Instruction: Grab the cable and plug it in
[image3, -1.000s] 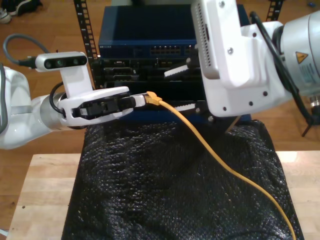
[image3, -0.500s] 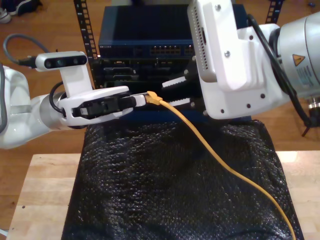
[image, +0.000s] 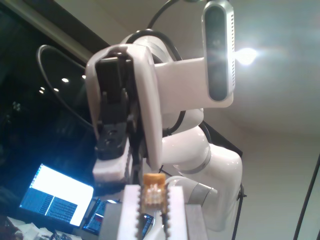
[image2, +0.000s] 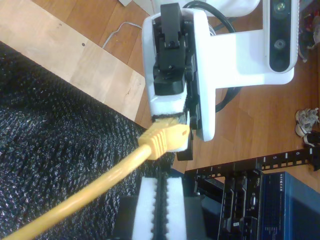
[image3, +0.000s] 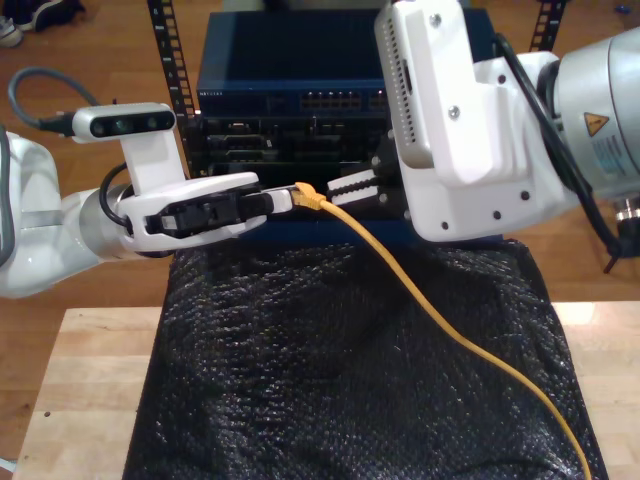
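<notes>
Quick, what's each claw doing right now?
My first gripper: claw closed on the cable at its plug end.
My second gripper: claw closed, holding nothing.

A pale wooden table (image3: 85, 390) carries a crinkled black plastic mat (image3: 330, 380) over its middle; the thin yellow-orange cable (image3: 520, 385) trails across the mat's near right in the exterior view.

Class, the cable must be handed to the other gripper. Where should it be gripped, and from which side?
Grip the cable by its yellow boot, behind the plug. My first gripper pinches the plug from the exterior view's left, leaving the boot bare, so my second gripper should probably come from that view's right.
</notes>
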